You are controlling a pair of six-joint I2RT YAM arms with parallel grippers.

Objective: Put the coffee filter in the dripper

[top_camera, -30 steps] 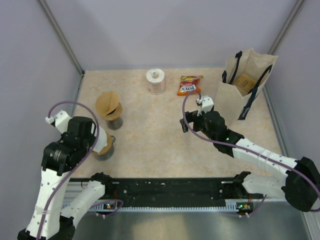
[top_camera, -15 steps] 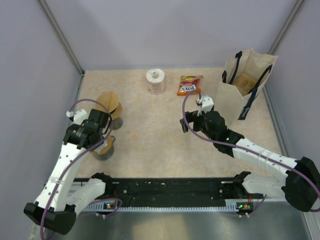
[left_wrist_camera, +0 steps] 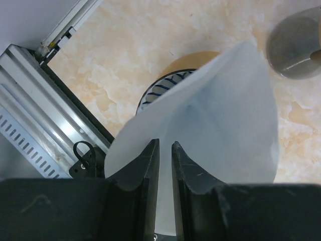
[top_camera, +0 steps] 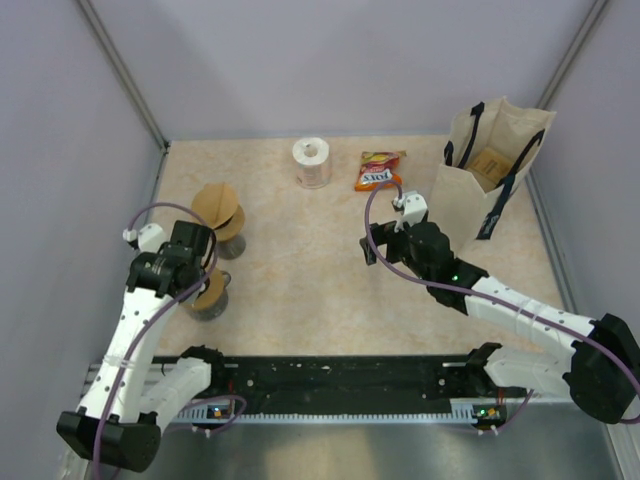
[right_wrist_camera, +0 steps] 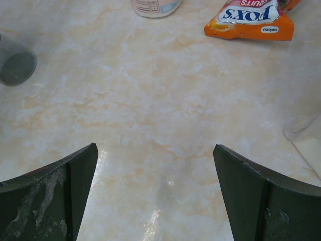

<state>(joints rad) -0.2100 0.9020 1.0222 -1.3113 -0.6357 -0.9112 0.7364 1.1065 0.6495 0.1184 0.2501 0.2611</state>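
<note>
left gripper (left_wrist_camera: 161, 150): clamped on the white coffee filter (left_wrist_camera: 220, 115)
coffee filter: fanned ahead of the fingers, over the dripper (left_wrist_camera: 163, 85)
right gripper (right_wrist_camera: 154, 150): spread wide, empty

A toilet paper roll (top_camera: 312, 162) is standing on end near the far edge of the marbled table (top_camera: 300, 290). An orange Fox's candy bag (top_camera: 379, 171) is lying just to its right. Further right, a beige tote bag (top_camera: 478, 190) is standing upright, holding a brown box (top_camera: 490, 164).
</note>
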